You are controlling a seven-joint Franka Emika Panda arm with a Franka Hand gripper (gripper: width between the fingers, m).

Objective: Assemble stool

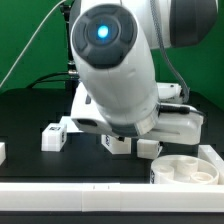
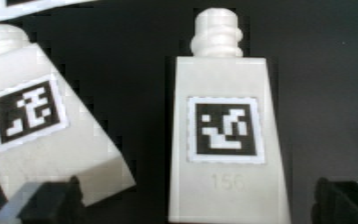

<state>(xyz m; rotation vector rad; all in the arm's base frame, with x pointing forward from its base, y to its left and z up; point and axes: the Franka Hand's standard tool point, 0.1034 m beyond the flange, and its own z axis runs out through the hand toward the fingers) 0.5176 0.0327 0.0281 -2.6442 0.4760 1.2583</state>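
Note:
Two white stool legs lie side by side on the black table under my gripper (image 1: 128, 137). In the wrist view the middle leg (image 2: 226, 120) shows its tag and its peg end. The other leg (image 2: 43, 120) lies tilted beside it. My gripper (image 2: 197, 205) is open, with its dark fingertips (image 2: 350, 200) on either side of the middle leg's wide end and not touching it. In the exterior view these two legs (image 1: 118, 144) (image 1: 148, 147) peek out below the hand. A third leg (image 1: 55, 135) stands apart at the exterior view's left. The round rimmed seat (image 1: 186, 170) lies at the front right.
A white ledge (image 1: 90, 190) runs along the table's front edge. Another white piece (image 1: 2, 152) shows at the exterior view's far left edge. Black stands and cables (image 1: 75, 60) rise behind the arm.

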